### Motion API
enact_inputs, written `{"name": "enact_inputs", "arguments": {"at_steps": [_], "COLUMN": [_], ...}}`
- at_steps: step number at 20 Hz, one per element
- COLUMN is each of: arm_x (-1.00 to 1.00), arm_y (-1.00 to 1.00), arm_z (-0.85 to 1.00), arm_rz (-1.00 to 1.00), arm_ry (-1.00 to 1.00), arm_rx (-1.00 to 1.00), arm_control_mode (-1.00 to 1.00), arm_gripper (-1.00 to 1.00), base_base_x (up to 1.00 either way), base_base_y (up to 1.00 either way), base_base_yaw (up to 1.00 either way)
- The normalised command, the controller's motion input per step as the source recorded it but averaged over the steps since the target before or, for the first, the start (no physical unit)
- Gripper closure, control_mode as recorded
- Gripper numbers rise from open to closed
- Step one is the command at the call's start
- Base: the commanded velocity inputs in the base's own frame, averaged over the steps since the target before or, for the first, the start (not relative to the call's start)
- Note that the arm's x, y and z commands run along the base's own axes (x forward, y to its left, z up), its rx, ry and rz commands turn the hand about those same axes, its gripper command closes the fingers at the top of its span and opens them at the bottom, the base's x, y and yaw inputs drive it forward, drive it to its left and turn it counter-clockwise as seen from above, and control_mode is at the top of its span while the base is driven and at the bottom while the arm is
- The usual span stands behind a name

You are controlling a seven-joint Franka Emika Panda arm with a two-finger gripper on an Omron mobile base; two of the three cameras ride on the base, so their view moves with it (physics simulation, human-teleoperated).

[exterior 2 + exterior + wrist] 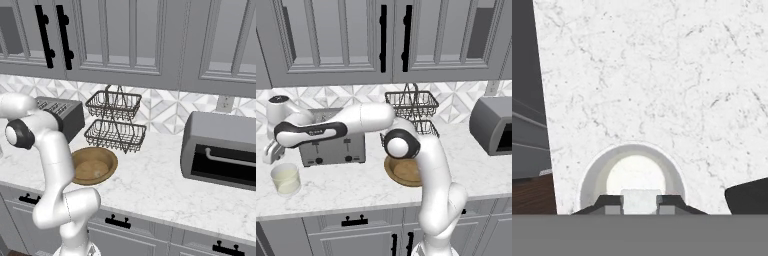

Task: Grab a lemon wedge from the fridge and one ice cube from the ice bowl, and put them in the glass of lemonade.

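Pale yellowish liquid filled the glass of lemonade point(285, 179), a short clear tumbler on the marble counter point(341, 187) near its front edge, just in front of the toaster's left end. From the hand view I looked straight down into its round mouth point(633, 175), and between the two dark finger tips sat a small whitish translucent block, the ice cube point(640, 201), pinched by the jaws. The gripper point(272, 152) hung right above the glass, a little behind its rim, not touching it.

So, as I judged it, the ice half of the job was nearly finished: the cube was carried and lined up over the drink, and only the release remained. Whether a lemon wedge already lay in the lemonade I could not tell; nothing yellow-green stood out in the liquid. If it wasn't there, the trip to fetch it was still owed.

Counting outward: one glass, one cube in the fingers, one silver toaster point(331, 147) against the backsplash, one wooden bowl point(92, 165) beside the arm's elbow, one two-tier wire basket point(114, 120) behind that, and one grey toaster oven point(220, 150) far right. Overhead ran panelled grey cabinets point(336, 40), two black handles showing side by side, with more drawers below the counter.
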Motion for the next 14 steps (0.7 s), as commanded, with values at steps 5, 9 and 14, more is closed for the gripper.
{"name": "enact_inputs", "arguments": {"at_steps": [5,9,14], "arm_x": [0.00,0.00,0.00], "arm_y": [0.09,0.08,0.02], "arm_z": [-0.38,-0.42,-0.19], "arm_rz": [0.00,0.00,0.00], "arm_ry": [0.00,0.00,0.00], "arm_rx": [0.00,0.01,0.01], "arm_control_mode": [-1.00,-1.00,-1.00], "arm_gripper": [1.00,1.00,1.00], "base_base_x": [0.00,0.00,0.00], "base_base_y": [0.00,0.00,0.00], "base_base_yaw": [0.00,0.00,0.00]}}
